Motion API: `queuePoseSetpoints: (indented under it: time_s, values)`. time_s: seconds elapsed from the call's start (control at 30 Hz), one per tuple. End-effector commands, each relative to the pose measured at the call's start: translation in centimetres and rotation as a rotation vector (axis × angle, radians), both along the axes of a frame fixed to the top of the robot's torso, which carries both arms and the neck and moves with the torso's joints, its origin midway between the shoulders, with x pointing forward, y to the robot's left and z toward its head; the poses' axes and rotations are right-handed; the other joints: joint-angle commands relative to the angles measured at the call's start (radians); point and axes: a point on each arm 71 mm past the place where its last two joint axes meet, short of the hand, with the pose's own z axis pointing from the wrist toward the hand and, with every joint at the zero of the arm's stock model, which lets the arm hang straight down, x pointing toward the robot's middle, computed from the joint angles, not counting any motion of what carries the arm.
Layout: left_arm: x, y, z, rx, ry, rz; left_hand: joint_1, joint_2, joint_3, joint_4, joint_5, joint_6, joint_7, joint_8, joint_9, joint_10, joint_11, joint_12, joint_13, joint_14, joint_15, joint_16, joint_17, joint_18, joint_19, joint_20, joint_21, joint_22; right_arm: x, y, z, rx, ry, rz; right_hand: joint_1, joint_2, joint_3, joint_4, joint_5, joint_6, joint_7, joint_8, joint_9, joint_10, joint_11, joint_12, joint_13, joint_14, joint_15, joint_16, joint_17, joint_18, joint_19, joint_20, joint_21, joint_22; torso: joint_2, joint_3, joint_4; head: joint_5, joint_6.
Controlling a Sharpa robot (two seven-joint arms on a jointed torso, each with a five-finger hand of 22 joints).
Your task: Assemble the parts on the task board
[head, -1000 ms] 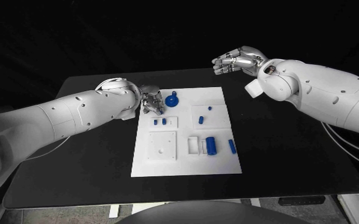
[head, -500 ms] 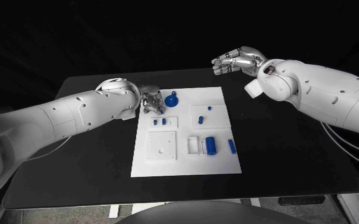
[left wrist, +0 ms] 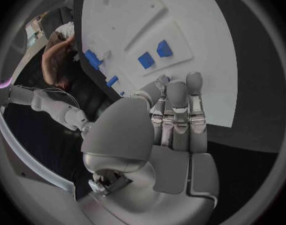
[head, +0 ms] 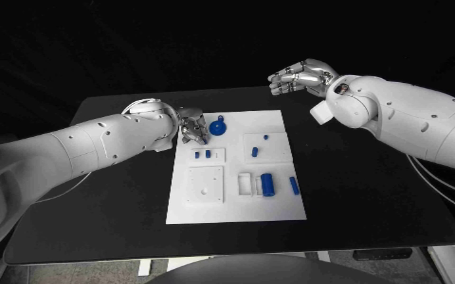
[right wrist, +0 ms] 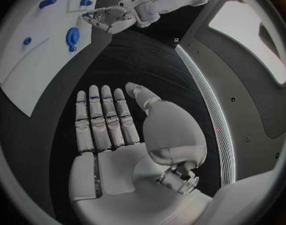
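The white task board (head: 237,208) lies in the middle of the table. On it are a round blue part with a knob (head: 219,127), two small blue pieces (head: 202,154), a blue cylinder (head: 267,184) and a blue bar (head: 294,185). My left hand (head: 192,128) hovers at the board's far left edge, its fingers pointing down beside the round part. In the left wrist view its fingers (left wrist: 177,110) are curled against the thumb over the board (left wrist: 180,25), pinching a small blue piece. My right hand (head: 304,77) is raised behind the board's far right corner, its fingers (right wrist: 102,120) straight and empty.
Two more small blue pieces (head: 265,138) (head: 254,152) sit on the board's right half. A white block (head: 244,183) stands beside the cylinder. The black table (head: 379,198) extends around the board on all sides.
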Motion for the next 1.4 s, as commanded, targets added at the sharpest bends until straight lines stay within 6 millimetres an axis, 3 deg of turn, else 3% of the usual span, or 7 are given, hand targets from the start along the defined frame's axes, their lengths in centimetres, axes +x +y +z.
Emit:
queuePoseSetpoints:
  time_s: [0.03, 0.83, 1.2, 1.27, 1.4]
  values:
    - [-0.16, 0.01, -0.55, 0.046, 0.052, 0.0, 0.002, 0.009, 0.007, 0.002, 0.001, -0.009, 0.002, 0.003, 0.001, -0.007, 0.003, 0.003, -0.001, -0.006, -0.001, -0.004, 0.0, 0.005, -0.008, -0.002, 0.002, 0.019, -0.06, 0.19, 0.02, 0.006, 0.003, 0.014, -0.009, 0.0, -0.002, -0.004, 0.005, 0.001, -0.001, -0.003, 0.0, 0.004, -0.003, -0.006, -0.001, -0.006, -0.001, -0.005, -0.002, 0.003, -0.005, -0.002, -0.001, -0.001, 0.0, 0.0004, -0.0018, 0.001, 0.0]
    - [-0.7, -0.02, -1.29, 0.043, 0.096, -0.021, 0.0, -0.006, 0.001, -0.002, -0.008, -0.038, 0.006, 0.003, -0.001, -0.019, 0.007, 0.003, -0.001, -0.016, 0.003, -0.003, 0.001, 0.006, -0.018, 0.002, 0.009, 0.02, -0.22, 0.11, -0.41, 0.005, 0.012, 0.015, -0.01, 0.0, -0.003, -0.003, 0.006, 0.0, -0.001, -0.003, 0.0, 0.004, -0.003, -0.006, -0.001, -0.006, -0.001, -0.005, -0.002, 0.003, -0.006, -0.002, -0.001, -0.001, 0.0, 0.0, -0.0004, -0.004, -0.004]
    - [-0.44, 0.35, -1.12, 0.04, 0.058, -0.002, 0.002, -0.031, 0.031, -0.015, -0.006, -0.195, -0.009, 0.002, -0.004, -0.023, 0.007, 0.003, -0.001, -0.025, 0.003, -0.006, -0.003, 0.006, -0.028, 0.002, 0.019, 0.021, -0.21, 0.07, -0.42, 0.006, 0.008, 0.008, -0.009, 0.0, -0.003, -0.003, 0.008, 0.0, -0.001, -0.003, 0.0, 0.004, -0.003, -0.006, -0.001, -0.006, -0.001, -0.005, -0.001, 0.003, -0.006, -0.002, -0.001, -0.001, 0.0, 0.0001, 0.0, -0.002, -0.003]
    - [-0.39, 0.4, -1.08, 0.039, 0.052, 0.002, 0.004, -0.036, 0.034, -0.017, -0.007, -0.278, -0.018, -0.001, -0.007, -0.022, 0.007, 0.003, -0.001, -0.026, 0.004, -0.006, -0.003, 0.006, -0.03, 0.003, 0.022, 0.021, -0.21, 0.07, -0.43, 0.006, 0.008, 0.008, -0.009, -0.001, -0.003, -0.003, 0.008, 0.0, -0.001, -0.003, 0.0, 0.004, -0.003, -0.006, -0.001, -0.006, -0.001, -0.005, -0.001, 0.003, -0.006, -0.002, -0.001, -0.001, 0.0, 0.0001, 0.0, -0.002, -0.003]
    - [-0.3, 0.56, -1.04, 0.038, 0.044, 0.01, 0.008, -0.04, 0.035, -0.019, -0.006, -0.363, -0.029, -0.004, -0.01, -0.021, 0.008, 0.003, -0.001, -0.027, 0.004, -0.005, -0.004, 0.007, -0.032, 0.003, 0.027, 0.021, -0.2, 0.04, -0.43, 0.005, 0.008, 0.006, -0.01, -0.002, -0.004, -0.003, 0.008, -0.001, -0.001, -0.003, 0.0, 0.002, -0.003, -0.006, -0.002, -0.007, 0.0, -0.005, -0.002, 0.003, -0.006, -0.002, -0.001, -0.001, 0.0, 0.0001, -0.0004, -0.002, -0.003]
